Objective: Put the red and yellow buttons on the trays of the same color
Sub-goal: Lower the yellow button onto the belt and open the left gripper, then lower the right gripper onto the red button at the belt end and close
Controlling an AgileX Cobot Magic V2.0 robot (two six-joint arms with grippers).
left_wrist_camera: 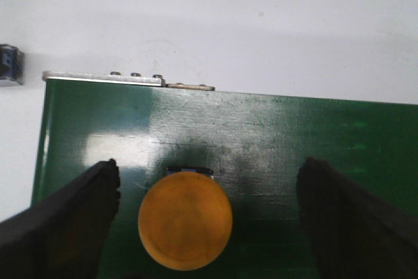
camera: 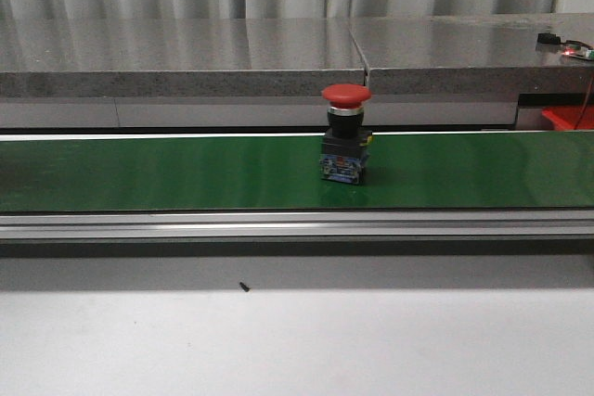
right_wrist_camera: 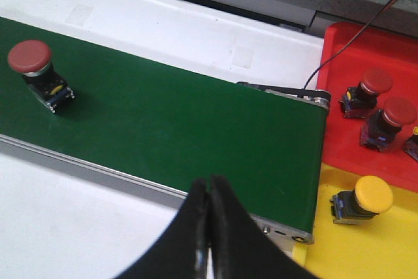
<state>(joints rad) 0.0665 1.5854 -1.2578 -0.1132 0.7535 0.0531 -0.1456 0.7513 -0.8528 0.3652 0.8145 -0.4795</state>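
**Straddling a yellow button on the belt**

Hovering over the green belt (left_wrist_camera: 274,142): left hand (left_wrist_camera: 206,217), fingers (left_wrist_camera: 72,220) spread wide apart, yellow button (left_wrist_camera: 185,221) sitting between them but untouched. Looks like the pick-up step for that button; next move calls for lowering, centring, then closing on the body beneath the cap rather than the smooth dome.

Further along: right hand (right_wrist_camera: 209,227) poised above the belt's near edge, tips pressed together, nothing held. Beyond it, red button (camera: 345,144) upright on the belt, well apart from either hand, not yet sorted.

Past the belt's end: yellow tray (right_wrist_camera: 379,246) already carrying one yellow button, red tray (right_wrist_camera: 346,44) behind it carrying red ones. Destination for the straddled button: the yellow tray.
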